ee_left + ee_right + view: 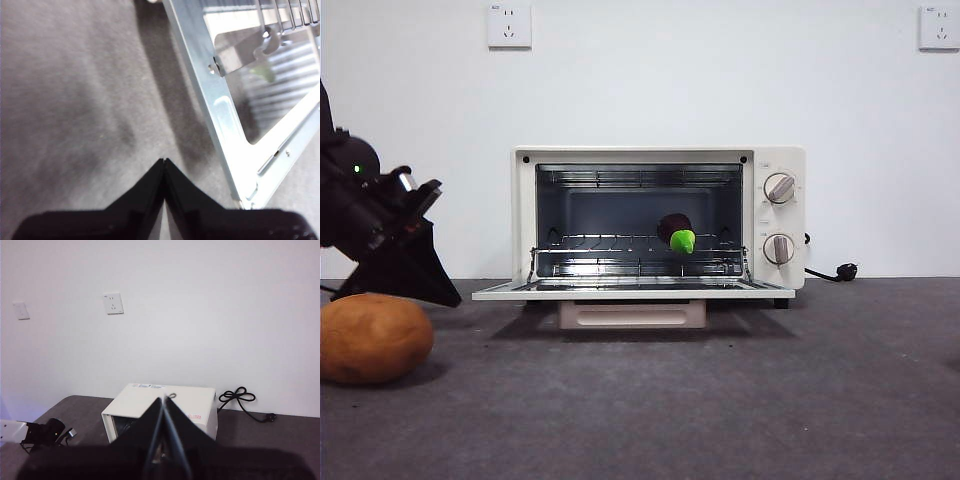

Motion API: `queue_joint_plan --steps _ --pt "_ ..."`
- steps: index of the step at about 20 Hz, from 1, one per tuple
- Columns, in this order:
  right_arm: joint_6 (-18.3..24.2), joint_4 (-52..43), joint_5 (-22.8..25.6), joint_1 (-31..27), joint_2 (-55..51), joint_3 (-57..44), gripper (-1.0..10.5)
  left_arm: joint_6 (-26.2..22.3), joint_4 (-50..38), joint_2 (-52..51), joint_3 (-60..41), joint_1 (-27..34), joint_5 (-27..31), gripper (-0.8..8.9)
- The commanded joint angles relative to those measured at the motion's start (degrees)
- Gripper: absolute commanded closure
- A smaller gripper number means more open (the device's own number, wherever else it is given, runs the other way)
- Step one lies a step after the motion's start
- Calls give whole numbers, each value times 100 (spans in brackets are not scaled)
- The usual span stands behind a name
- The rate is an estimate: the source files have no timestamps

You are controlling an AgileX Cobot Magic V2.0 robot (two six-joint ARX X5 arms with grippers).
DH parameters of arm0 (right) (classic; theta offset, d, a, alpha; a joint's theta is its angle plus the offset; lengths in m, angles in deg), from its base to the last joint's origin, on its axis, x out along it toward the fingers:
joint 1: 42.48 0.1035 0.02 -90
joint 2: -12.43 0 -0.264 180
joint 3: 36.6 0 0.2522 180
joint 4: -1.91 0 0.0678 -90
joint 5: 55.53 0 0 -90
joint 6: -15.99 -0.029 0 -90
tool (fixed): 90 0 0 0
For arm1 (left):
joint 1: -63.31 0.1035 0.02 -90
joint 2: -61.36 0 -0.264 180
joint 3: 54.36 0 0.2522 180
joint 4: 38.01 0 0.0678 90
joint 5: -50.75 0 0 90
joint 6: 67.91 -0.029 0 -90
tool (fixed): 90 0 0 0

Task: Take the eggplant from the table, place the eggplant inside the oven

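Eggplant (pixel 676 232) lies on the wire rack (pixel 638 243) inside the oven (pixel 658 222), well to the right of the left hand (pixel 415 292), only its dark rounded end and lime-green cap showing, the rest foreshortened behind.

Going left to right in the front view: the left hand hangs low over the desk (pixel 720 400) by the left edge, its arm cut off by the frame, jaws pressed together with nothing between them, as the left wrist view confirms (pixel 164 162). Just below it sits a brown potato (pixel 372 338), partly cropped. Right of the hand the oven door (pixel 632 290) lies open and flat; the left wrist view shows only its corner. Two knobs (pixel 779 188) sit on the oven's right side, and a black cord with plug (pixel 841 271) trails behind.

The right hand (pixel 165 399), high above and in front of the oven, is shut and empty, hiding part of the oven's top.

The desk is dark grey and matte; the wall is white with sockets (pixel 509 25).
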Motion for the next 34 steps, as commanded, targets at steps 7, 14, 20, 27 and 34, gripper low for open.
queue_joint_plan --steps 7,14,20,27,34 --pt "-63 136 262 2 -31 -363 958 -59 -306 463 -59 -221 -719 820" --pt "-61 136 297 2 -31 -450 958 -61 -518 494 -59 -632 -887 821" --pt "-66 136 297 2 -31 -450 959 9 -688 494 -59 -671 -1652 821" --pt "-83 136 295 2 -31 -450 958 389 -1058 492 -55 -498 -2179 821" --pt "-81 136 295 2 -31 -529 958 1268 -2068 262 -52 -380 -2494 821"
